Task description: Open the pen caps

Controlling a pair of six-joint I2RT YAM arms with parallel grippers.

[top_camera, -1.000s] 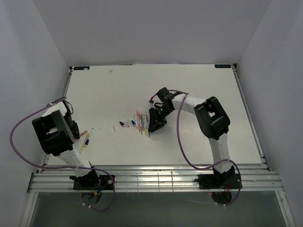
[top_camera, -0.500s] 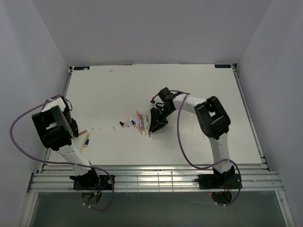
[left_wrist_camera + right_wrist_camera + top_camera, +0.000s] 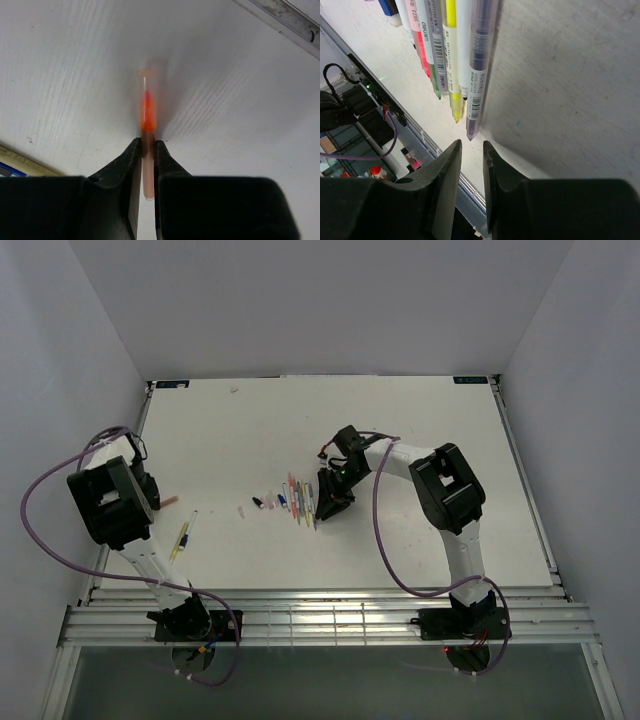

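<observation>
left fingers [image 3: 127, 167] gripped a pink pen | right fingers [image 3: 447, 172] stood slightly apart, empty, above the row of pens [image 3: 451, 55] | yellow pen [image 3: 184, 536] lay near left arm [image 3: 110, 505] on counter [image 3: 420, 420]

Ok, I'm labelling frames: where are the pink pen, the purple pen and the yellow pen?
pink pen [image 3: 146, 107]: left wrist view, its orange middle.
purple pen [image 3: 483, 40]: right wrist view, upper barrel.
yellow pen [image 3: 454, 105]: right wrist view, yellow end near the tip.
</observation>
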